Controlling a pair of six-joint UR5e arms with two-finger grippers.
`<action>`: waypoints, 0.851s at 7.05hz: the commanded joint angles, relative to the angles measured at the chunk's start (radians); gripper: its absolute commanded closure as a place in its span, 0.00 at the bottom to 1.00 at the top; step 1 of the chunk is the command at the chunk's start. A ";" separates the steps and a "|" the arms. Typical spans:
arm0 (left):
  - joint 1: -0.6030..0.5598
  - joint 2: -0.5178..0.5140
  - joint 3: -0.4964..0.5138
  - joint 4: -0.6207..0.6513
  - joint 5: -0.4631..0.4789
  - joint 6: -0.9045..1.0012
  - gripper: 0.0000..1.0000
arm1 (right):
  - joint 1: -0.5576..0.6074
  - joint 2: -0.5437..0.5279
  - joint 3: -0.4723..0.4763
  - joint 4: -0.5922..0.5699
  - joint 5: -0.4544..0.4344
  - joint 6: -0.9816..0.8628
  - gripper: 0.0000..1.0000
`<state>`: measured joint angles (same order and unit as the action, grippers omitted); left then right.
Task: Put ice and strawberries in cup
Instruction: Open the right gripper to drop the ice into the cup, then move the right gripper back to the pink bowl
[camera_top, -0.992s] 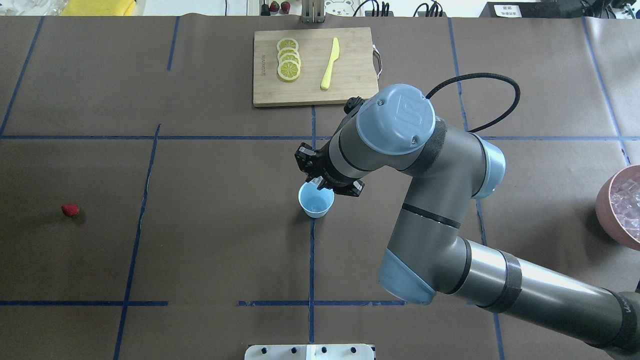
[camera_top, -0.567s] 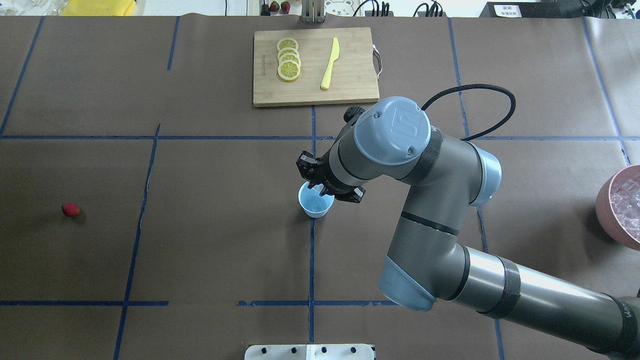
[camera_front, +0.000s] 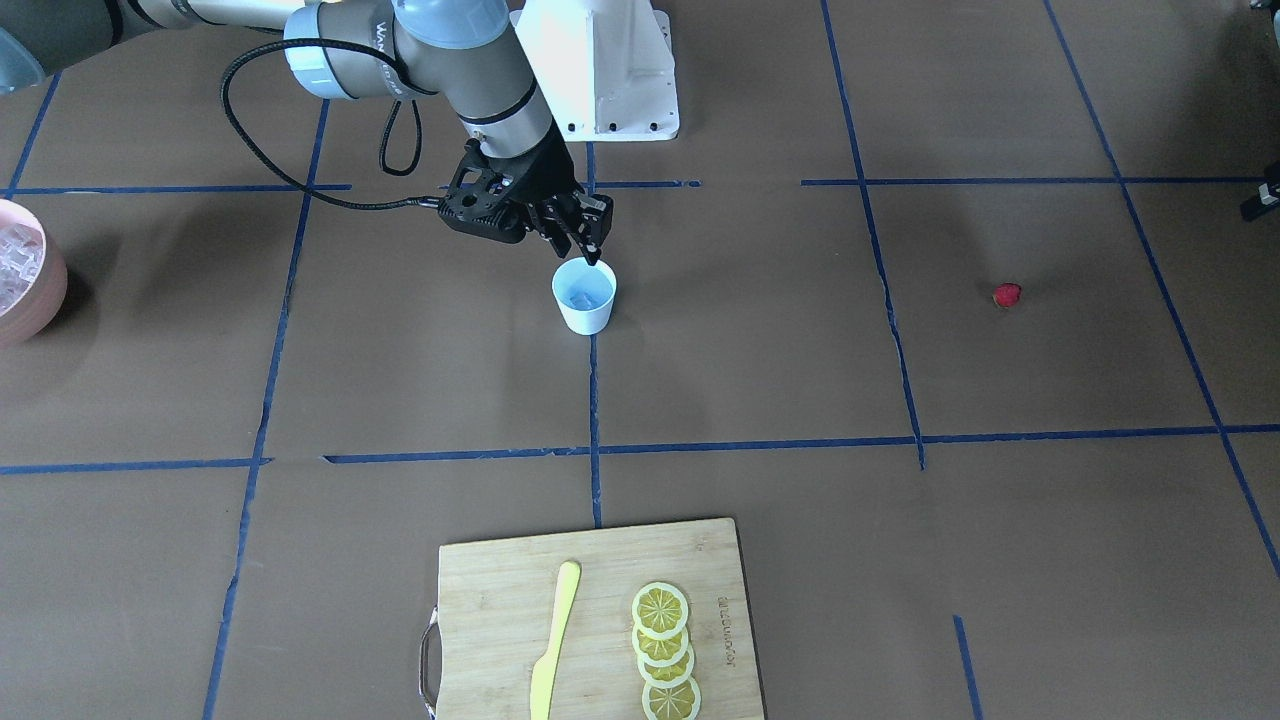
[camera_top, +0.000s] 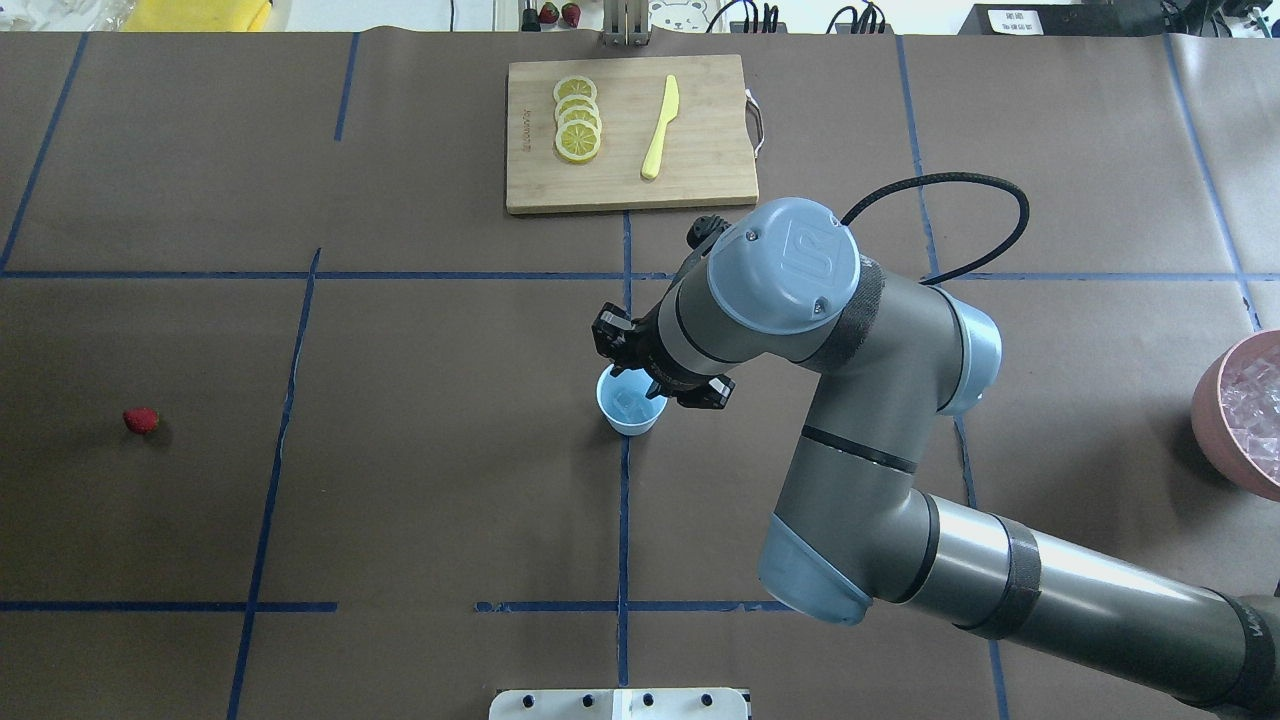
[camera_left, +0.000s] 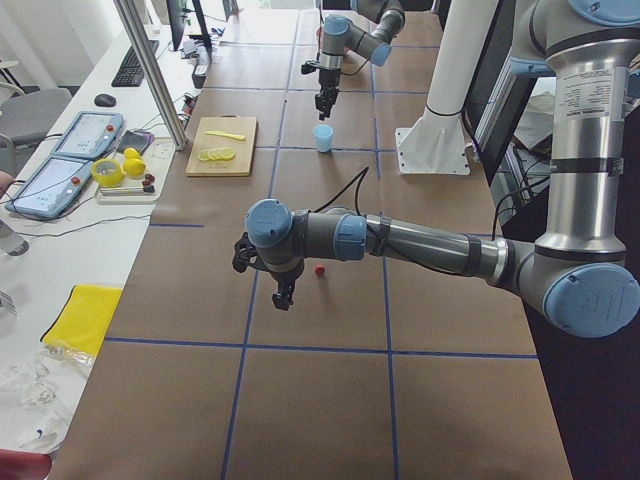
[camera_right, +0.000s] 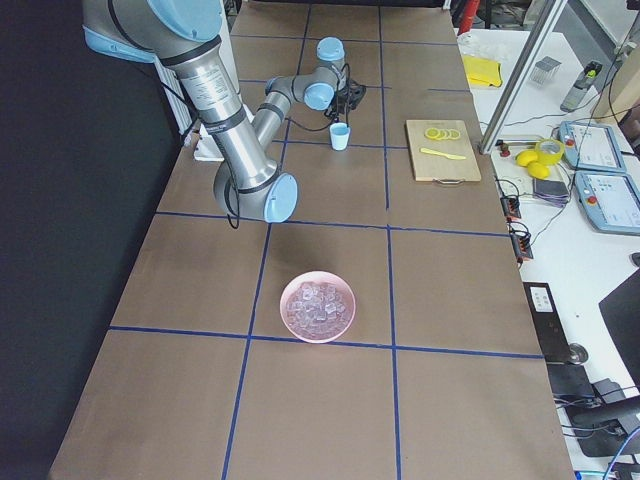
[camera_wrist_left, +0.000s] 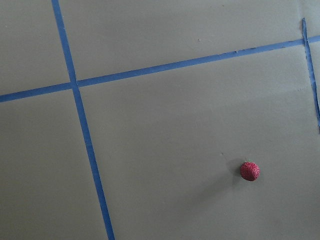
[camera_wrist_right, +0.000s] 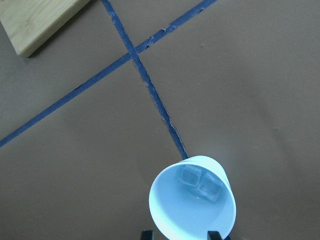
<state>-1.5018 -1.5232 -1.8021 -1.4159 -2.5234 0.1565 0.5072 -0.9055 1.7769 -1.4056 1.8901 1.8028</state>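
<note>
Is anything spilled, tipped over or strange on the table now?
Nothing stands out. The cup stands upright with two ice cubes inside, and none are spilled around it. The strawberry lies apart, far from the cup.

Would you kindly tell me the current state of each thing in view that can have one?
Pale blue plastic cup: upright, holding two clear ice cubes.
Right gripper: open, above the cup's rim.
Small red strawberry: lying on the table, ungripped.
Left gripper: above the table near the strawberry; open or shut unclear.
Pink round bowl: upright, filled with more ice.
Yellow plastic knife: flat on the wooden cutting board.
</note>
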 joint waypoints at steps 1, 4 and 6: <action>0.000 0.000 0.000 0.000 0.000 0.000 0.00 | 0.060 -0.051 0.050 -0.004 0.026 -0.005 0.52; 0.000 0.000 0.001 0.000 0.000 0.000 0.00 | 0.287 -0.400 0.264 -0.004 0.228 -0.324 0.49; 0.000 0.000 0.003 0.000 0.000 0.000 0.00 | 0.466 -0.635 0.300 0.005 0.341 -0.701 0.45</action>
<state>-1.5018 -1.5232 -1.8004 -1.4158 -2.5234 0.1565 0.8616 -1.3953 2.0521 -1.4057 2.1634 1.3316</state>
